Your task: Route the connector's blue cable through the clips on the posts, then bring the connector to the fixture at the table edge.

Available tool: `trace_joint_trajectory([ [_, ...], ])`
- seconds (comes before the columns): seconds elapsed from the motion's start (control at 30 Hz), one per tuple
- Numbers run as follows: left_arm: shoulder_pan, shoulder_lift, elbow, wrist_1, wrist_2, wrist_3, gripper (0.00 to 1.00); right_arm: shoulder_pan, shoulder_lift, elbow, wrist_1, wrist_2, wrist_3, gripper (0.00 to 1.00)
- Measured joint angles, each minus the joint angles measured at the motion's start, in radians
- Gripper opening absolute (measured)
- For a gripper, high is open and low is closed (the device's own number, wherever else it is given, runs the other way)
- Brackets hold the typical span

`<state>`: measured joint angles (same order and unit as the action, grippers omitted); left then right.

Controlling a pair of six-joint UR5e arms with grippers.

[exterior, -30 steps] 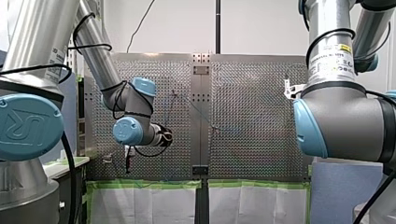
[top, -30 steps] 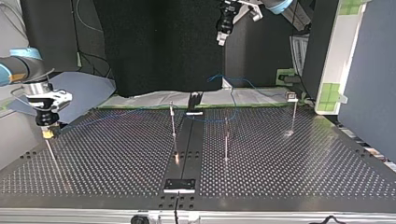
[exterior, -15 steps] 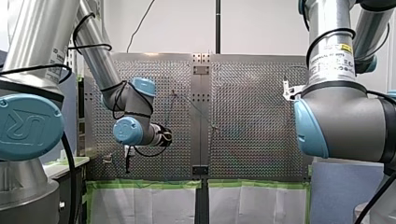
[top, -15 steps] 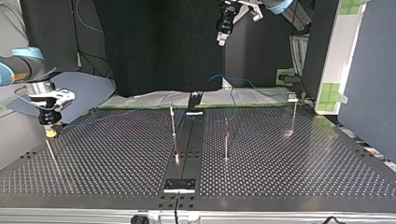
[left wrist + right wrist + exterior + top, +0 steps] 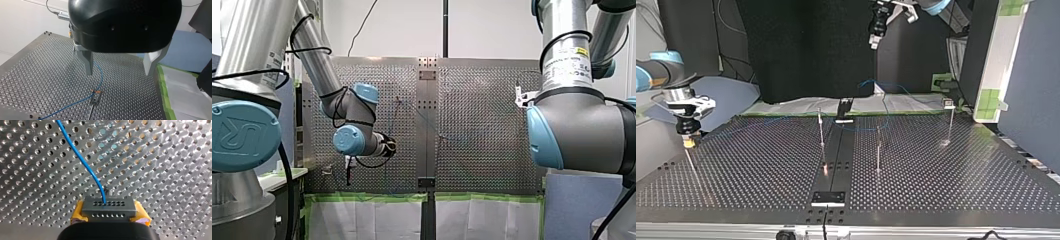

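The grey connector (image 5: 108, 207), with two rows of small holes, sits between the yellow pads (image 5: 78, 213) of my right gripper (image 5: 110, 212), which is shut on it. Its blue cable (image 5: 82, 162) runs ahead over the perforated table. In the top view my right gripper (image 5: 687, 141) hangs at the left, just above a thin post (image 5: 692, 167). My left gripper (image 5: 874, 44) is high at the back, open and empty. In the left wrist view its metal fingers (image 5: 88, 62) stand wide above the cable (image 5: 99, 75), which passes a clipped post (image 5: 95, 94).
Three more thin posts (image 5: 821, 131) (image 5: 878, 150) (image 5: 950, 122) stand across the table. A dark rail runs down the middle to a fixture (image 5: 828, 198) at the near edge, with a black block (image 5: 844, 109) at the far end. Green-taped white sheets (image 5: 182, 85) lie past the far edge.
My right gripper has shifted very slightly with the connector above the post. My left arm has not moved.
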<state>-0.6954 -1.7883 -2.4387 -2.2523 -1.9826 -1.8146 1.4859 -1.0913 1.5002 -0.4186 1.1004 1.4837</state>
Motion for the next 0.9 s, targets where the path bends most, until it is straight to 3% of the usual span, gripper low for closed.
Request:
trace_joint_trajectory([
  [0.3, 0.000, 0.000, 0.000, -0.002, 0.001, 0.002, 1.00, 0.000, 0.009, -0.001, -0.019, 0.001, 0.013, 0.00],
  [0.9, 0.003, 0.000, 0.000, -0.007, 0.001, 0.009, 1.00, 0.000, 0.002, -0.003, -0.010, 0.001, 0.013, 0.00],
])
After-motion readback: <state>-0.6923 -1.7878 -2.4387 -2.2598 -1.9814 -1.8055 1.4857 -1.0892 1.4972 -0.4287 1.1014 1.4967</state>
